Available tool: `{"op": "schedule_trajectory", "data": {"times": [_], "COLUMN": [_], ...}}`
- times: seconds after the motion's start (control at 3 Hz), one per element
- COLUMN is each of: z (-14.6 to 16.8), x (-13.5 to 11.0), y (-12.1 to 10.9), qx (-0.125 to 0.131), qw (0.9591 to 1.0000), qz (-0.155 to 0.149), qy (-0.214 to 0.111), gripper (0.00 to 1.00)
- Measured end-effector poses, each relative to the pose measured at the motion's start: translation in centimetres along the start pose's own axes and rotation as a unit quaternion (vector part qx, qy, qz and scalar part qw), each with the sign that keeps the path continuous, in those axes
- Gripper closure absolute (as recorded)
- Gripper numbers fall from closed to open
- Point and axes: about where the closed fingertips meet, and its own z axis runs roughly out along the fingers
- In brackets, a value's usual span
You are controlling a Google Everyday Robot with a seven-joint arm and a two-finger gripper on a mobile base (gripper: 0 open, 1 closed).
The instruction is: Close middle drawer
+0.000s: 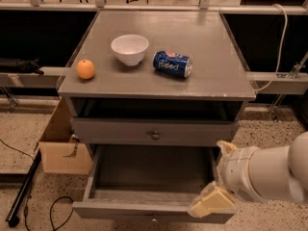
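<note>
The grey cabinet has a top drawer [155, 131] pulled out slightly, with a small dark knob. Below it the middle drawer [144, 210] is pulled far out; its empty inside [151, 170] shows and its flat front lies at the bottom of the view. The lowest drawer is hidden beneath it. My gripper [219, 177] is at the drawer's right front corner, open and holding nothing. One cream finger [211, 203] overlaps the right end of the drawer front; the other fingertip [225, 148] is by the right side wall.
On the cabinet top [211, 71] are an orange [85, 69], a white bowl [129, 48] and a blue can [172, 63] lying on its side. A cardboard box [60, 148] stands on the floor at the left, with a black pole and cable [21, 191] near it.
</note>
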Motion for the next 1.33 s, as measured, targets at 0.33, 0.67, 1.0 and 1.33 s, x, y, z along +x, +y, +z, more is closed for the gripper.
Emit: {"op": "schedule_trajectory", "data": {"times": [0.33, 0.67, 1.0, 1.33], "z": [2.9, 5.1, 6.5, 7.7], "x": [0.2, 1.6, 2.4, 3.6], "y": [0.4, 1.0, 1.4, 1.7], "qx": [-0.003, -0.008, -0.014, -0.011], "qw": [0.9997, 0.9969, 0.9949, 0.9947], "qz": [0.025, 0.075, 0.096, 0.100], "qy": [-0.004, -0.022, -0.028, -0.021], "gripper": [0.00, 0.02, 0.05, 0.24]}}
